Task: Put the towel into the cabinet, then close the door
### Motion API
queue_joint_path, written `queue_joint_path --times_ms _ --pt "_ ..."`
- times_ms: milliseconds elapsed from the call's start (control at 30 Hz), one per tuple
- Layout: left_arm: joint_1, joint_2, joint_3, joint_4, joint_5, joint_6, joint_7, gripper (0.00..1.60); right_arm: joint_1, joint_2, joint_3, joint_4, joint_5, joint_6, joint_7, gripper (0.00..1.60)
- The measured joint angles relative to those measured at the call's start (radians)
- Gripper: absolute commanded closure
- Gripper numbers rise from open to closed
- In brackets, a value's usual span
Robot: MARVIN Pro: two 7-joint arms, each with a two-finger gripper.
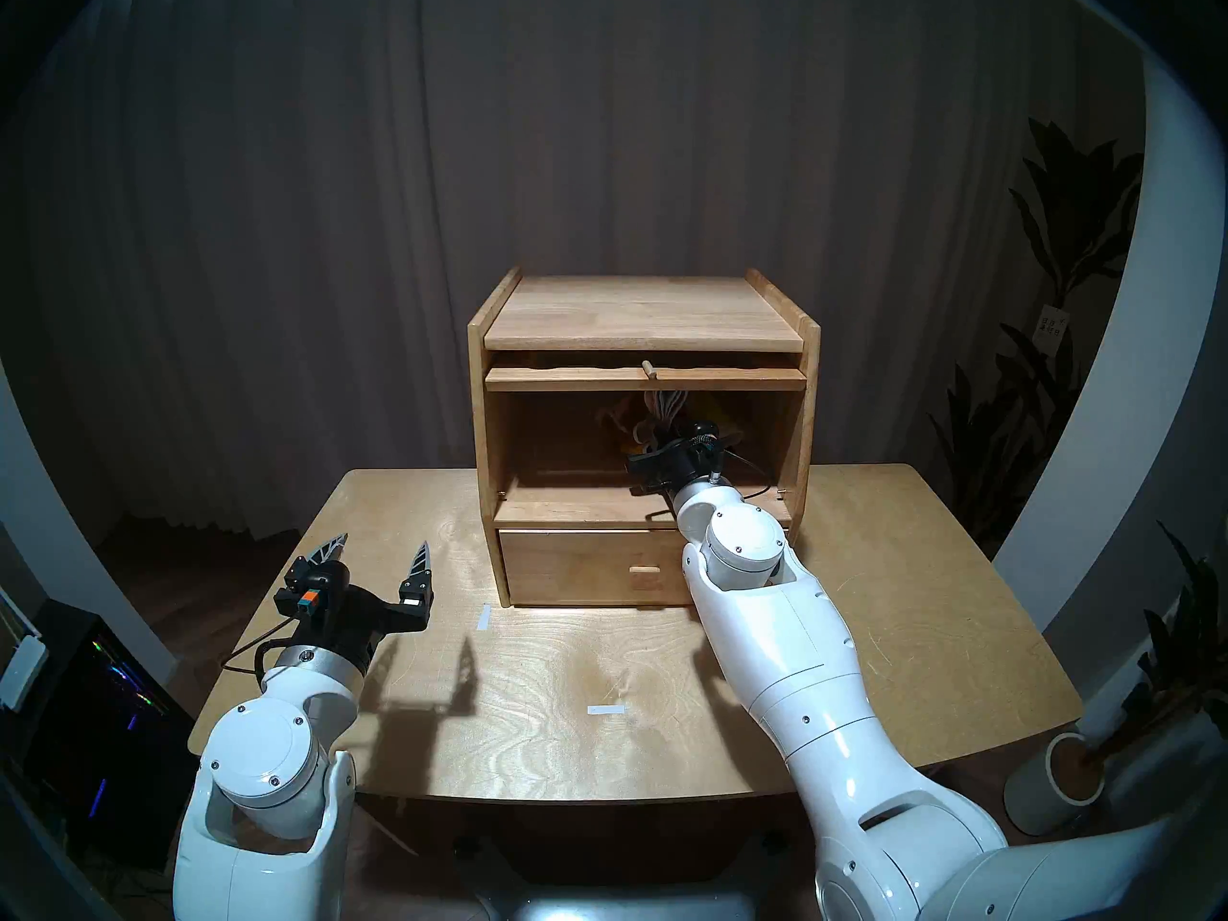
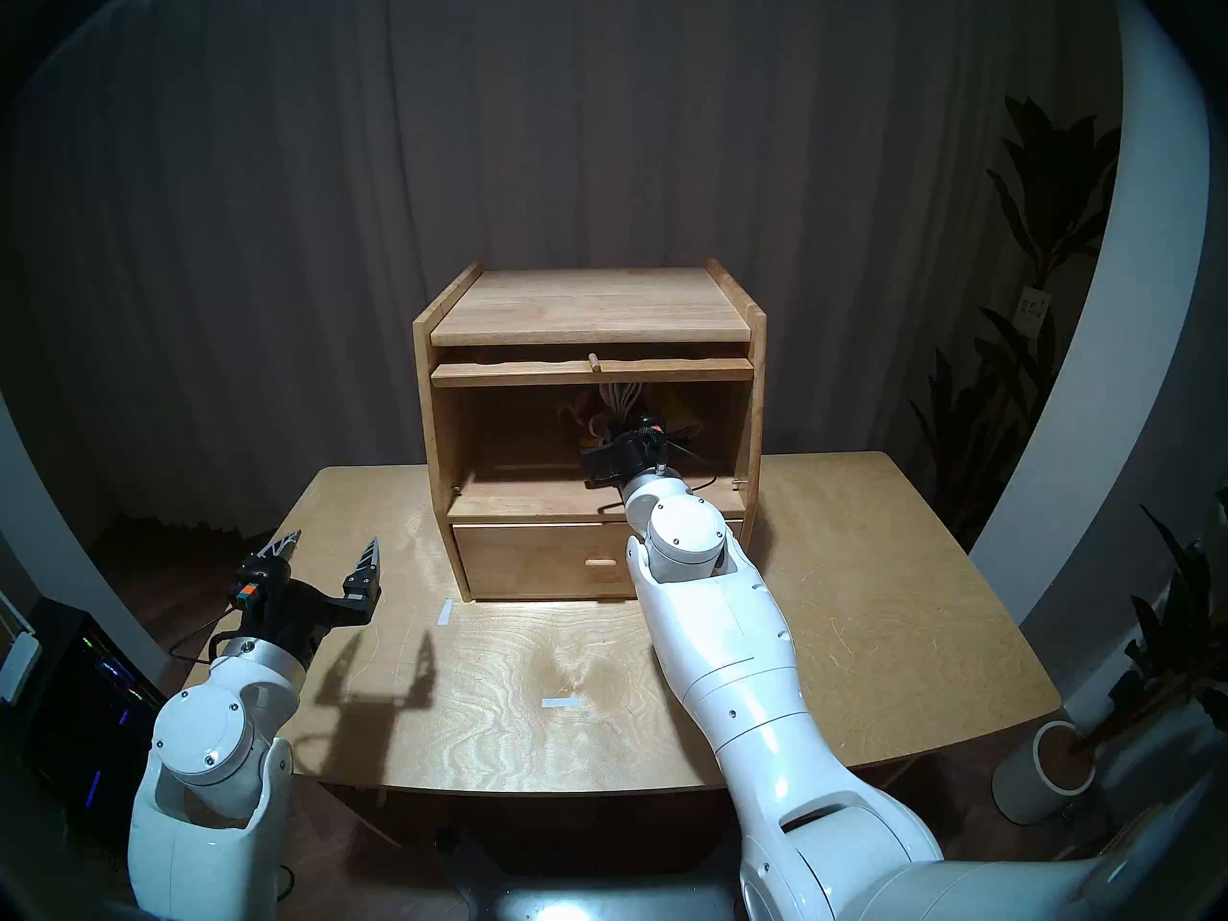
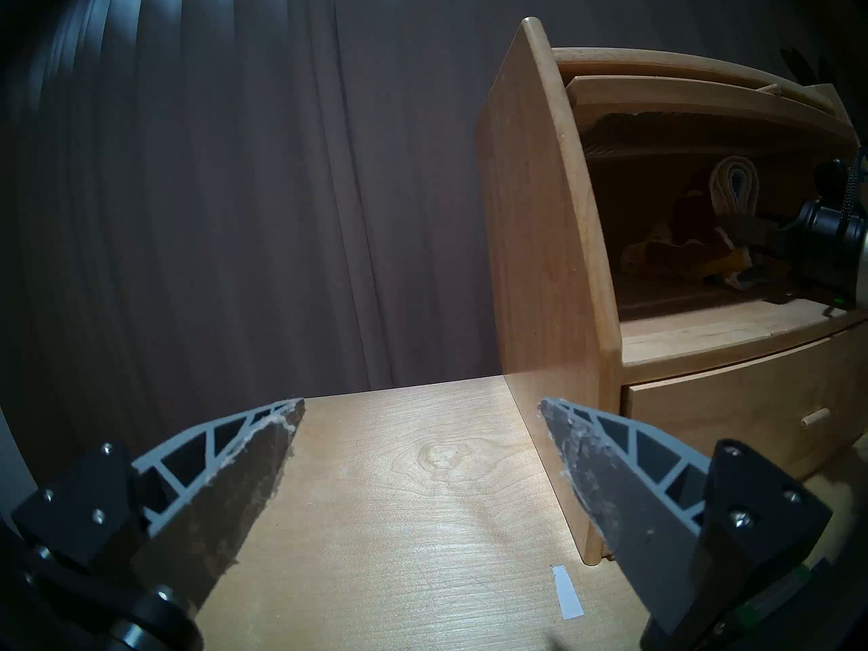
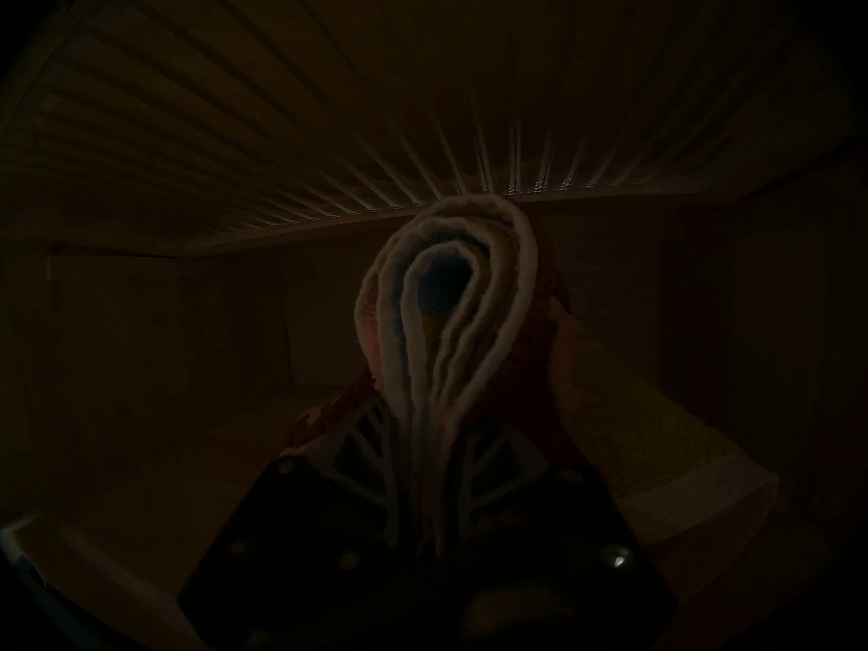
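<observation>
The light-wood cabinet (image 1: 638, 315) stands at the back of the table. Its door (image 1: 571, 379) lies flat, raised under the top board, with the peg knob (image 1: 648, 369) pointing forward. My right arm reaches into the open compartment. There my right gripper (image 4: 425, 429) is shut on the towel (image 4: 451, 307), whose folded cream-edged layers stand up between the fingers. The towel (image 1: 664, 404) shows as mustard and brown cloth deep inside, also in the left wrist view (image 3: 732, 189). My left gripper (image 1: 382, 544) hovers open and empty over the table, left of the cabinet.
A closed drawer (image 1: 585, 567) with a small pull sits below the compartment. Two white tape marks (image 1: 483, 617) (image 1: 607, 709) lie on the wooden table (image 1: 897, 600). A potted plant (image 1: 1063, 787) stands off the right edge and a lit computer case (image 1: 100, 700) off the left.
</observation>
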Motion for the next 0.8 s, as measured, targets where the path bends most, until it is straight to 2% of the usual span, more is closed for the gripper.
queue_joint_path --times_ms 300,367,400,800 --pt "0.0 0.0 0.0 0.0 0.0 0.0 0.0 0.0 0.028 0.028 -0.008 -0.005 -0.025 0.001 0.02 1.6" --pt "0.0 0.0 0.0 0.0 0.0 0.0 0.0 0.0 0.028 0.032 -0.007 -0.012 -0.026 0.003 0.023 0.82" --pt "0.0 0.0 0.0 0.0 0.0 0.0 0.0 0.0 0.026 0.035 -0.007 -0.019 -0.026 0.006 0.025 0.0" --pt "0.0 0.0 0.0 0.0 0.0 0.0 0.0 0.0 -0.026 0.068 0.007 -0.156 -0.03 0.108 0.039 0.0"
